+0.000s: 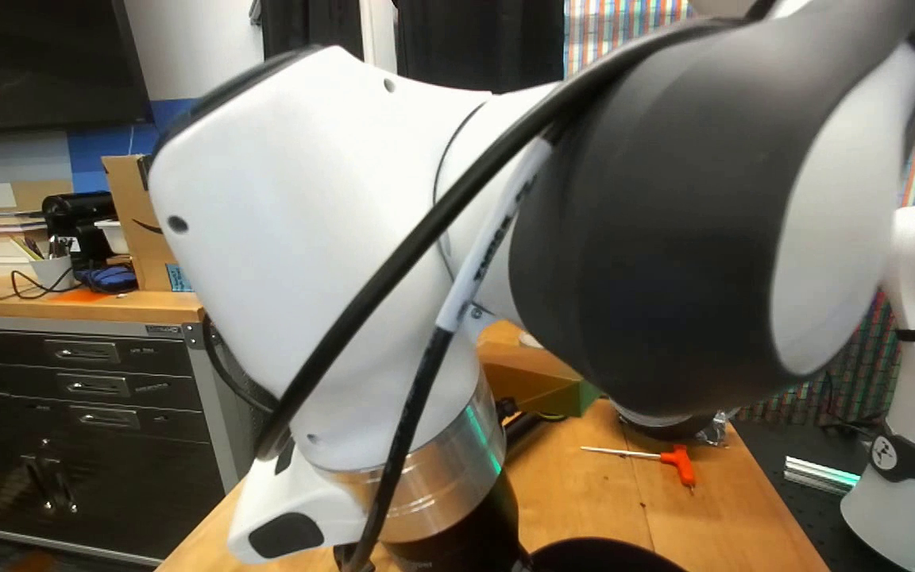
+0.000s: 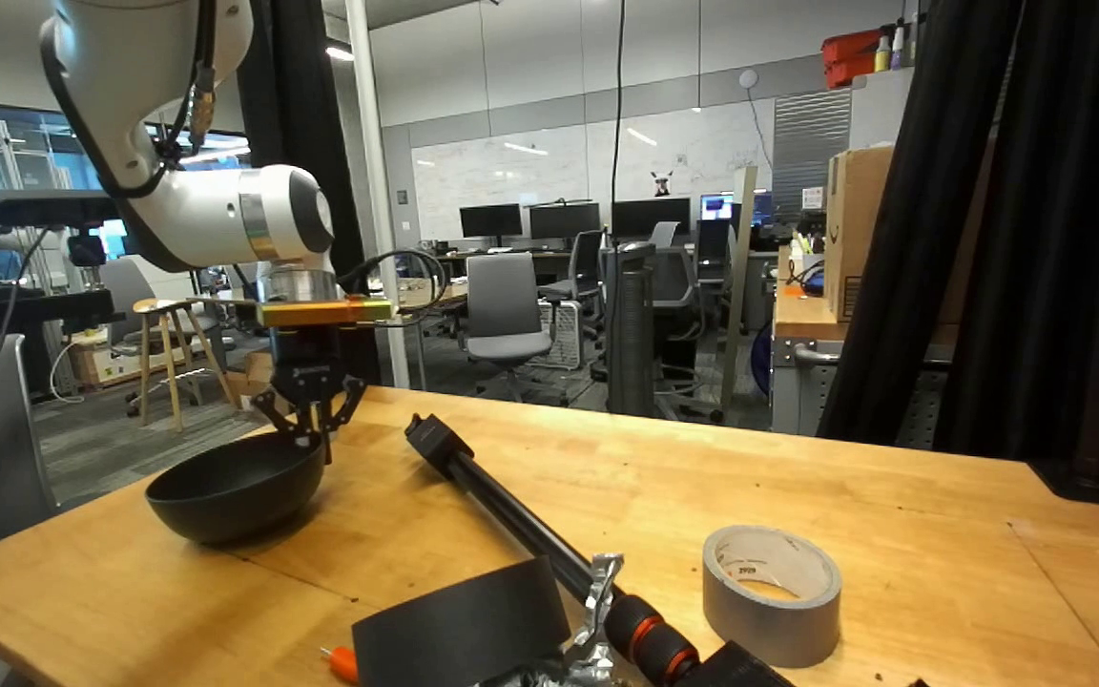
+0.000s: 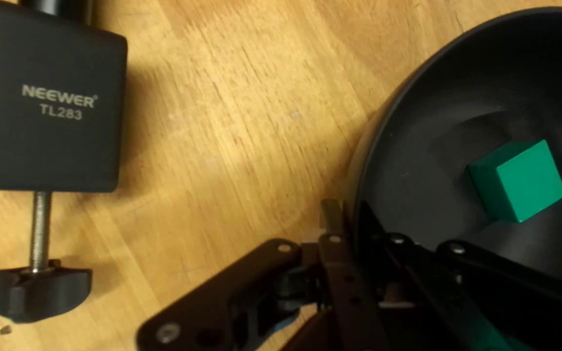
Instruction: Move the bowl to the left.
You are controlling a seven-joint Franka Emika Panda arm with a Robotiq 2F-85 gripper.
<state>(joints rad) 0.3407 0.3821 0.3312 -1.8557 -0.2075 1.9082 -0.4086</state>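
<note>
Black and smooth, the bowl (image 2: 235,489) was near an edge of the table (image 2: 673,496), its rim pinched by the gripper (image 3: 351,214). It seemed light, stiff, perhaps slippery; the thin wall offered a sound hold, though the green block (image 3: 520,183) inside might slide.

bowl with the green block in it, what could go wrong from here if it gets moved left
The tool appears to pinch the bowl at only one spot on its rim, so it could tip or twist. The green block inside might then slide or tumble out. A swing the wrong way may knock the black Neewer fitting nearby.
</note>
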